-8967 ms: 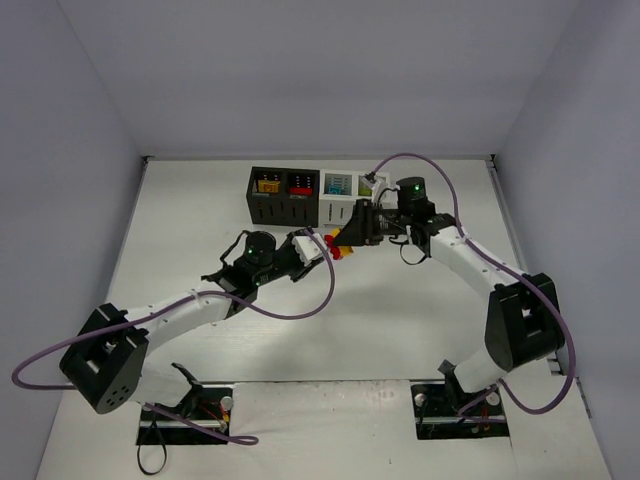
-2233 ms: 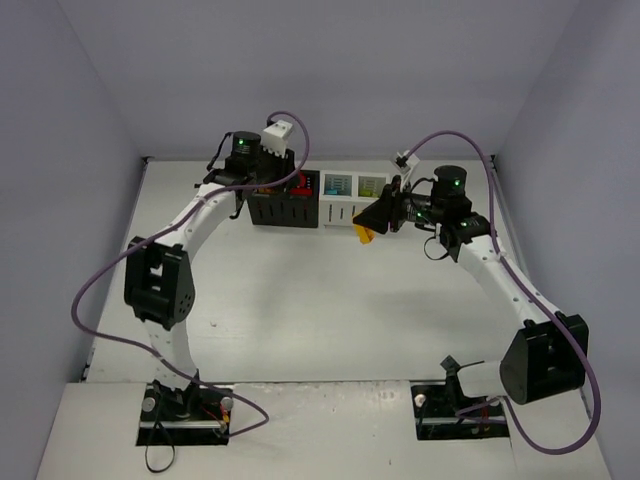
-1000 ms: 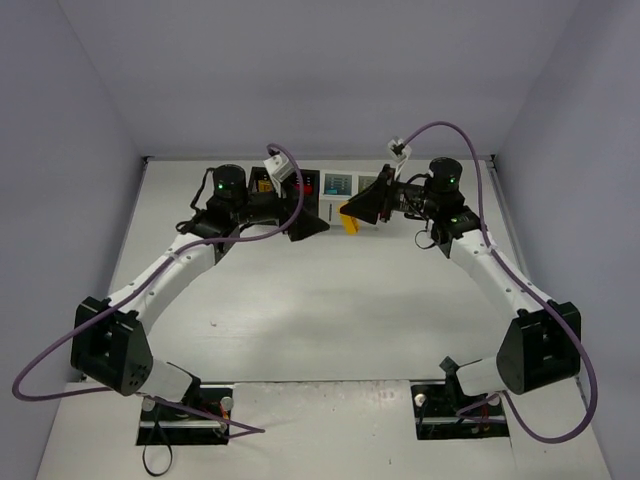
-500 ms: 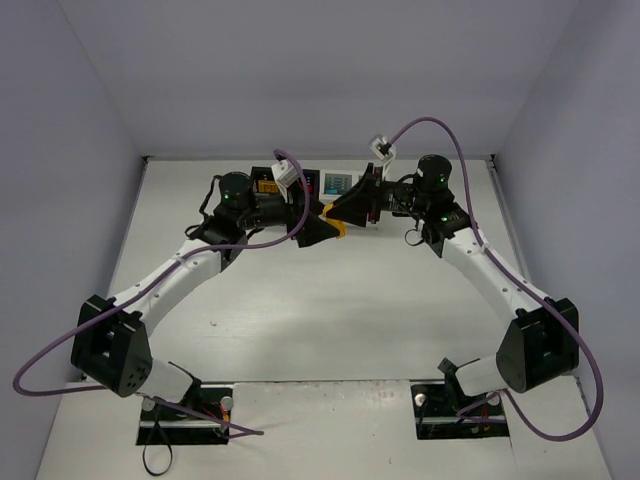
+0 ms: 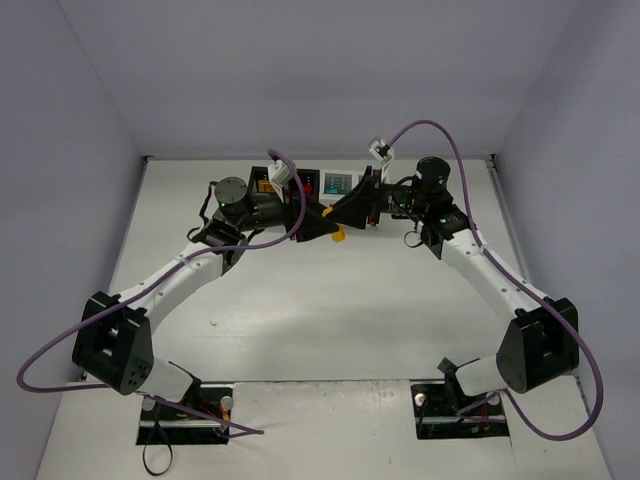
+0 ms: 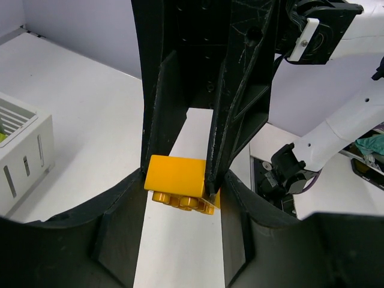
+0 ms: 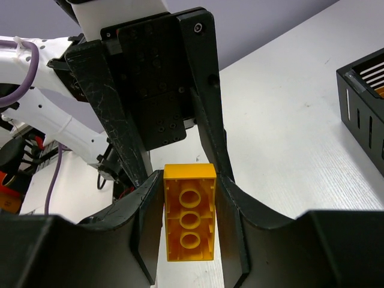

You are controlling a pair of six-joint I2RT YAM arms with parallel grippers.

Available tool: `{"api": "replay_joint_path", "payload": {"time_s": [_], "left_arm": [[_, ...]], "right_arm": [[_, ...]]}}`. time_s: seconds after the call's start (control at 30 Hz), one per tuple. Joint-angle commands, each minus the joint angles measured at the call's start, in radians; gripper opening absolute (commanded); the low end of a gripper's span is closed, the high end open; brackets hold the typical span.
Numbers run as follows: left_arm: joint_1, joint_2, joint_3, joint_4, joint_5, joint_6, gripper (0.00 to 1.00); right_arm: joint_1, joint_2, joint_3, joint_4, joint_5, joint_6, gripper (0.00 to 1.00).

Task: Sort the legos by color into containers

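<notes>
Two hands meet on one orange brick (image 7: 189,223), which you can see hanging in the air above the table (image 5: 330,320), just in front of the row of containers (image 5: 338,185). Your right hand (image 7: 189,179) is clenched on the brick's long sides, the hollow underside facing its camera. Your left hand (image 6: 183,175) comes in from the opposite side, and its fingers press against the same brick, grasping it too. From your left wrist, a white container (image 6: 18,156) sits off to the left; from your right wrist, a black container (image 7: 366,108) shows at the right edge.
</notes>
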Motion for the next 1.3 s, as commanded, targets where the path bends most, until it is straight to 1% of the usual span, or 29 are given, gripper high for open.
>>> {"api": "replay_joint_path", "payload": {"time_s": [0.0, 0.1, 0.23, 0.27, 0.33, 0.37, 0.4, 0.43, 0.47, 0.53, 0.67, 0.83, 0.87, 0.9, 0.97, 1.0, 1.03, 1.07, 1.1, 1.13, 1.17, 1.2, 1.23, 1.27], "left_arm": [[-0.006, -0.016, 0.006, 0.106, 0.023, -0.047, 0.18], [-0.006, -0.021, -0.011, 0.115, 0.023, -0.058, 0.18], [-0.006, -0.024, -0.023, 0.126, 0.028, -0.064, 0.05], [-0.004, -0.024, -0.028, 0.127, 0.028, -0.063, 0.01], [-0.006, -0.032, -0.035, 0.129, 0.031, -0.06, 0.0], [-0.006, -0.035, -0.044, 0.126, 0.031, -0.054, 0.0], [-0.004, -0.038, -0.049, 0.122, 0.026, -0.047, 0.0], [-0.004, -0.045, -0.054, 0.113, 0.023, -0.038, 0.0], [-0.004, -0.05, -0.06, 0.074, 0.019, -0.008, 0.0], [-0.004, -0.062, -0.063, 0.003, 0.005, 0.044, 0.0], [0.002, -0.081, -0.067, -0.074, -0.017, 0.104, 0.0], [0.006, -0.085, -0.066, -0.104, -0.047, 0.124, 0.0], [0.005, -0.084, -0.066, -0.118, -0.067, 0.143, 0.0], [0.006, -0.079, -0.066, -0.132, -0.078, 0.153, 0.0], [0.006, -0.079, -0.054, -0.227, -0.105, 0.207, 0.0], [0.003, -0.079, -0.046, -0.267, -0.115, 0.23, 0.0], [-0.007, -0.082, -0.035, -0.361, -0.132, 0.276, 0.14], [-0.015, -0.088, -0.032, -0.411, -0.168, 0.301, 0.26], [-0.023, -0.101, -0.031, -0.452, -0.184, 0.322, 0.32], [-0.032, -0.105, -0.031, -0.536, -0.205, 0.339, 0.36], [-0.047, -0.113, -0.026, -0.584, -0.23, 0.365, 0.44], [-0.058, -0.127, -0.026, -0.636, -0.303, 0.371, 0.48], [-0.069, -0.134, -0.023, -0.723, -0.338, 0.39, 0.52], [-0.092, -0.142, -0.021, -0.765, -0.372, 0.394, 0.59]], "right_arm": [[0.009, -0.049, 0.007, 0.11, -0.019, -0.013, 0.0], [0.009, -0.048, 0.01, 0.114, -0.019, -0.013, 0.0], [0.009, -0.046, 0.011, 0.12, -0.02, -0.011, 0.0], [0.009, -0.045, 0.011, 0.118, -0.02, -0.013, 0.08], [0.008, -0.048, 0.015, 0.106, -0.007, -0.023, 0.29], [0.006, -0.051, 0.018, 0.098, 0.003, -0.031, 0.46], [0.005, -0.053, 0.022, 0.091, 0.01, -0.037, 0.52], [0.003, -0.054, 0.025, 0.075, 0.024, -0.048, 0.56], [0.002, -0.054, 0.031, 0.063, 0.033, -0.055, 0.62], [-0.007, -0.053, 0.053, 0.017, 0.067, -0.083, 0.68], [-0.038, -0.051, 0.077, -0.015, 0.105, -0.098, 0.74], [-0.081, -0.046, 0.082, -0.034, 0.122, -0.103, 0.76], [-0.086, -0.049, 0.081, -0.05, 0.131, -0.127, 0.76], [-0.087, -0.051, 0.079, -0.107, 0.172, -0.147, 0.76], [-0.102, -0.074, 0.052, -0.149, 0.235, -0.178, 0.77], [-0.109, -0.083, 0.036, -0.173, 0.306, -0.183, 0.77], [-0.125, -0.103, 0.003, -0.184, 0.34, -0.18, 0.77], [-0.133, -0.114, -0.017, -0.19, 0.37, -0.177, 0.77], [-0.139, -0.123, -0.034, -0.204, 0.4, -0.171, 0.77], [-0.142, -0.132, -0.05, -0.215, 0.477, -0.171, 0.77], [-0.142, -0.147, -0.079, -0.227, 0.513, -0.174, 0.77], [-0.144, -0.155, -0.093, -0.245, 0.545, -0.177, 0.78], [-0.144, -0.163, -0.105, -0.255, 0.605, -0.178, 0.78], [-0.144, -0.175, -0.116, -0.267, 0.634, -0.178, 0.78]]}}
